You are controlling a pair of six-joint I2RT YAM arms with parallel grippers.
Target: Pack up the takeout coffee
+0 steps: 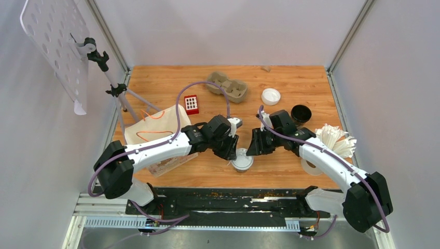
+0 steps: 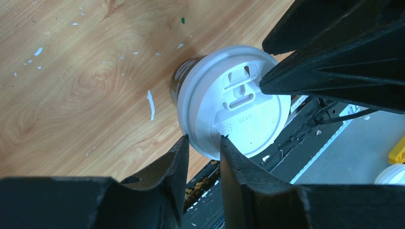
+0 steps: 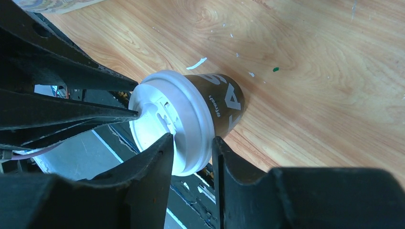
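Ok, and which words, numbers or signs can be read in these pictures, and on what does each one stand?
"#fresh": small white print on the brown side of the cup; the last letters are not sure.
"A": big white letter beside it; the next big letter is partly hidden by the lid.
Lid: raised marks near its middle, faint, one seems to read "0119".
Red box: white squares only, too small to read.

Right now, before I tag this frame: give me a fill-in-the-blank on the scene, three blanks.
The left gripper and right gripper both straddle the rim of the takeout coffee's white ____.
The pulp tray holds ____ cups.
The loose lid lies beside an open cup coloured ____.
Missing: lid; no; black.
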